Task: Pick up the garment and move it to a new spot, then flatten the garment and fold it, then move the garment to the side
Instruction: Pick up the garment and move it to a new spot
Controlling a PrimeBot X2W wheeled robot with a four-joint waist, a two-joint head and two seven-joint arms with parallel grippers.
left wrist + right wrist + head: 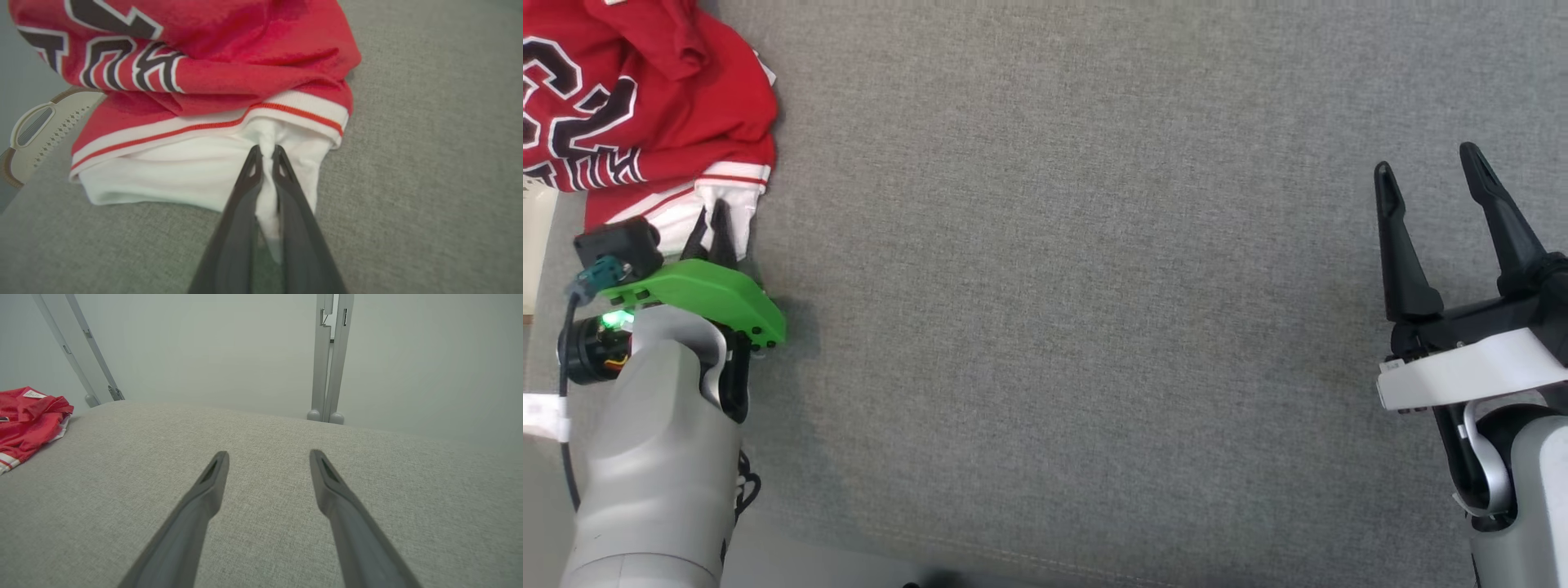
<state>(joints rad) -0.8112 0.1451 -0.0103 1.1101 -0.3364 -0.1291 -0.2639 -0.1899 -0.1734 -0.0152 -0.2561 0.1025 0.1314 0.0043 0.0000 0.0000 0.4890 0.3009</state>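
A red garment (645, 106) with black-and-white lettering and white striped trim lies bunched at the far left of the grey surface. My left gripper (712, 214) is at its near white hem. In the left wrist view the left gripper (266, 152) is shut on a pinch of the garment's white fabric (196, 175). My right gripper (1429, 167) hovers open at the right, far from the garment, nothing between its fingers. The right wrist view shows the right gripper (269, 456) open over bare fabric, with the garment (28, 416) far off to the left.
The grey fabric surface (1078, 286) stretches wide between the two arms. A beige perforated basket (36, 130) sits past the surface's left edge. Grey metal posts (329, 355) stand behind the far edge against a pale wall.
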